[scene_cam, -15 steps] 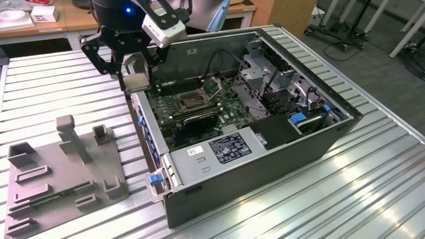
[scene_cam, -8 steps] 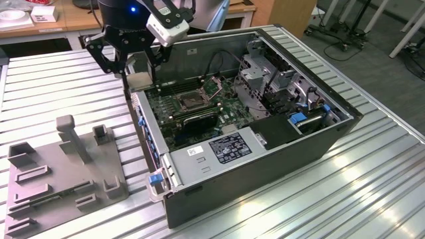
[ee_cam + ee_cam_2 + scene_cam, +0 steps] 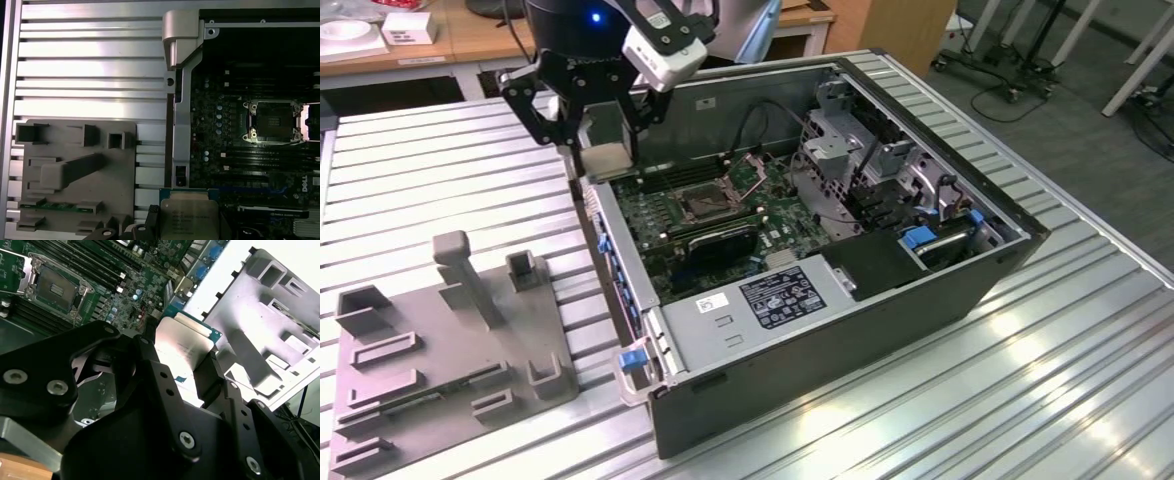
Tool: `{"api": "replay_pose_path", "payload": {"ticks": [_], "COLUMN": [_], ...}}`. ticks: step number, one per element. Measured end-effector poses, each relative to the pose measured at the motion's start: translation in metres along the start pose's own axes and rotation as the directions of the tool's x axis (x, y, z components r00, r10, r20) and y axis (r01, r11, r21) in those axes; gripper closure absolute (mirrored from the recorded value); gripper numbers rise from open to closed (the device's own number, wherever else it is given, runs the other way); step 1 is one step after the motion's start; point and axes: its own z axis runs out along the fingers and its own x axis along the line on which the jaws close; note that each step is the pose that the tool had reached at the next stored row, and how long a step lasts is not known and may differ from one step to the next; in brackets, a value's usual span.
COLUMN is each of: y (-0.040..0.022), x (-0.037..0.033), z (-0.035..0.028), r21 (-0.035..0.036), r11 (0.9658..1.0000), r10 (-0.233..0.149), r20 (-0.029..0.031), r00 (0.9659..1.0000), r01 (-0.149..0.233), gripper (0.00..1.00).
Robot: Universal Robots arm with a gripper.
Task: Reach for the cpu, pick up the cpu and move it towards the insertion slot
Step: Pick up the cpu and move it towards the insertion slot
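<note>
The black two-fingered claw (image 3: 182, 370) is pressed together on the cpu (image 3: 181, 342), a thin square chip with a silvery-beige metal face, which is pinched by two opposite edges and held in the air at the side wall of the open black computer case (image 3: 987, 290). In the first wrist view the chip (image 3: 189, 217) is seen face-on above the case rim, with the grey plastic fixture tray (image 3: 75, 170) beside it on the ribbed aluminium desk (image 3: 90, 65). The insertion slot (image 3: 698, 205), a square socket with a dark centre framed by a silver metal bracket, is seen on the green motherboard (image 3: 781, 250) well apart from the chip. The chip is judged to be light, stiff and rather slippery, with a delicate underside; it is best held by its edges, as is done here.
</note>
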Motion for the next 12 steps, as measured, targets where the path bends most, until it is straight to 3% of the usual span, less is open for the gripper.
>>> {"api": "replay_pose_path", "payload": {"ticks": [12], "y": [0.0022], "x": [-0.0163], "z": [0.0003], "r21": [0.0001], "r11": [1.0], "r10": [0.0], "r20": [-0.0001], "r00": [1.0], "r01": [0.0], "gripper": [0.46]}}
